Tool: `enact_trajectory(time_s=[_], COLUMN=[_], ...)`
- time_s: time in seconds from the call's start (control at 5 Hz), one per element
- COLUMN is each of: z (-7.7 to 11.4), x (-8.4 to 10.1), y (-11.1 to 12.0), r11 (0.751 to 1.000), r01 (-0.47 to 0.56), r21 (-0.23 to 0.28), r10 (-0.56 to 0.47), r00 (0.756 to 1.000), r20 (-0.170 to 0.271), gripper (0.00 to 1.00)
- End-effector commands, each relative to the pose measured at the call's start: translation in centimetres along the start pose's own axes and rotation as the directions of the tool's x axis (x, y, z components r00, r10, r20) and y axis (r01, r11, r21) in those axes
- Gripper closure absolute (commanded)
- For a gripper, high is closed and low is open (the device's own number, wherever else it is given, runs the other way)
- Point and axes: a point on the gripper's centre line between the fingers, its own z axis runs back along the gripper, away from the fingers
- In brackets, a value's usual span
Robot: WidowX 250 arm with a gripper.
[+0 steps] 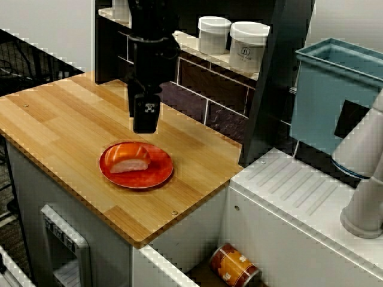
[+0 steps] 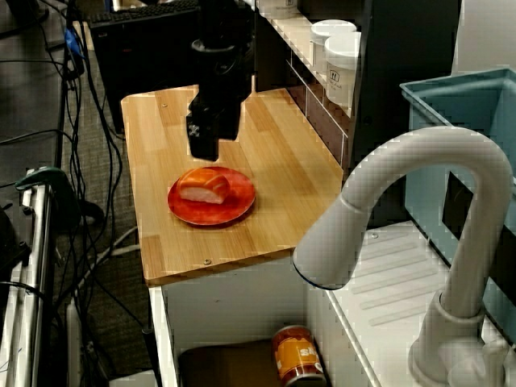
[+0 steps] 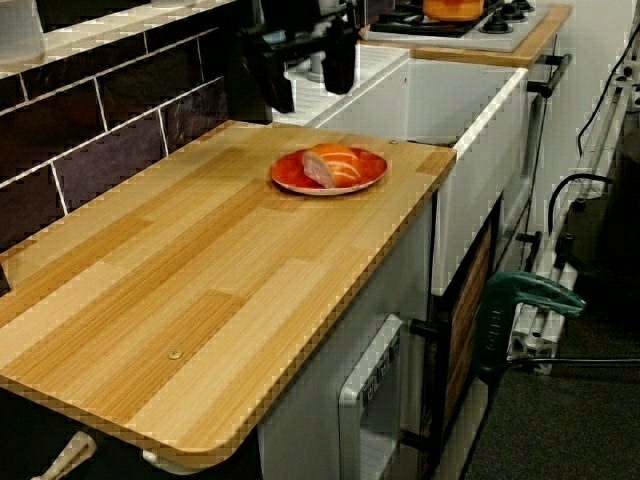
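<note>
**Red plate with sushi under open jaws**

Red plate (image 1: pixel 159 169) sits near the sink end of the wooden desk (image 1: pixel 60 119) and carries one piece of salmon sushi (image 1: pixel 128 158). The sushi lies almost straight below the jaws, a little further out from the tiled wall (image 1: pixel 191 98). Its long axis runs roughly across the desk. In the low view along the desk, the jaws stand apart, holding and touching nothing.
</note>
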Motion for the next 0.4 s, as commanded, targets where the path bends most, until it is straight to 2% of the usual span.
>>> enact_trajectory(time_s=[0.0,0.2], z=[5.1,6.4], x=[0.1,0.2], y=[1.4,1.6], r11=[0.998,0.987], r01=[0.057,0.116], r21=[0.018,0.114], r10=[-0.059,-0.134], r00=[0.988,0.978], r20=[0.144,0.162], gripper=[0.00,0.00])
